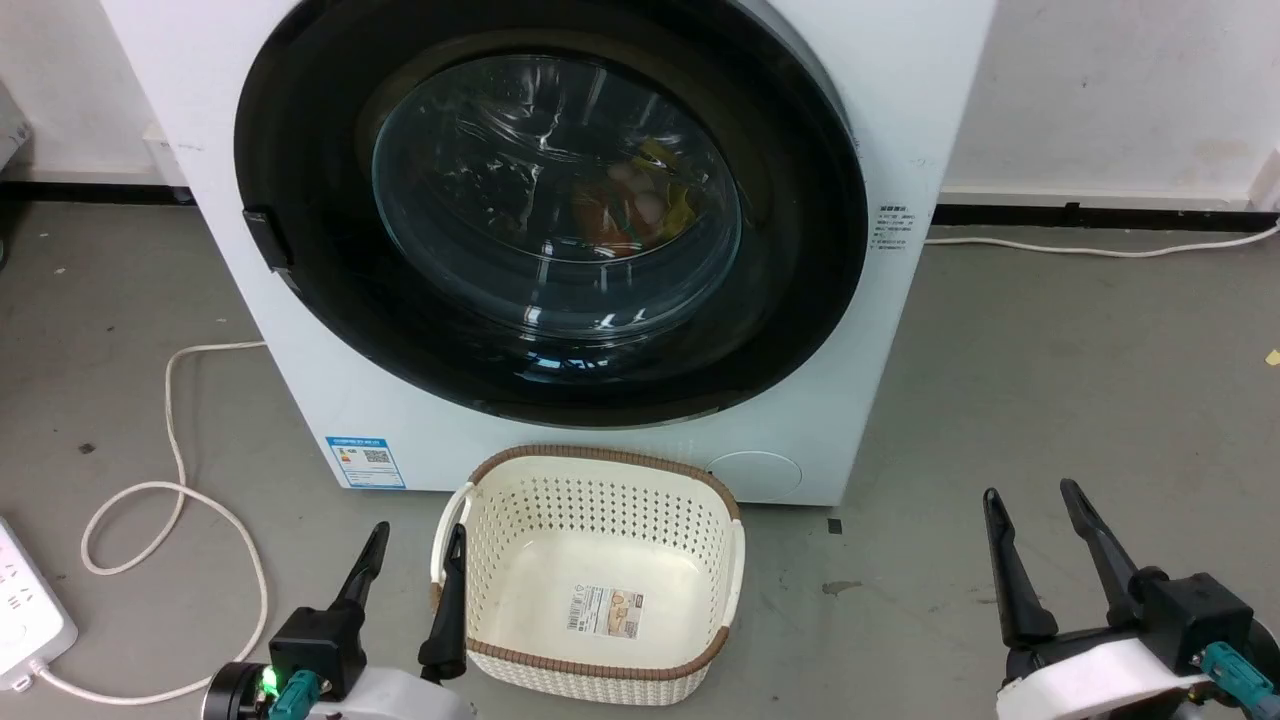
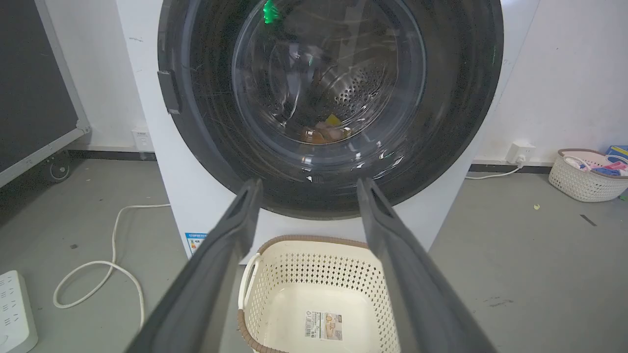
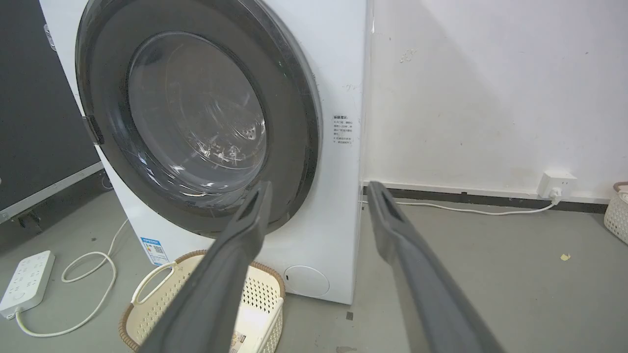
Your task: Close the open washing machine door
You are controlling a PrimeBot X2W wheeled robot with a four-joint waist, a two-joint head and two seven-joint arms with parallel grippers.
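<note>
The white washing machine (image 1: 900, 120) (image 2: 196, 196) (image 3: 338, 59) stands in front of me. Its round door (image 1: 310, 300) (image 2: 206, 122) (image 3: 294, 127), with a glossy black rim and bulging clear window, lies flat against the machine's front. Coloured laundry shows through the glass. My left gripper (image 1: 415, 540) (image 2: 306, 189) is open low at the left, beside the cream basket. My right gripper (image 1: 1030, 495) (image 3: 319, 193) is open low at the right, over the floor. Both stay clear of the door.
A cream perforated basket (image 1: 600, 470) (image 2: 314, 245) (image 3: 162, 274) sits empty on the floor before the machine. A white cable (image 1: 180, 490) and power strip (image 1: 25, 600) lie at the left. A second basket (image 2: 584, 176) with laundry stands by the right wall.
</note>
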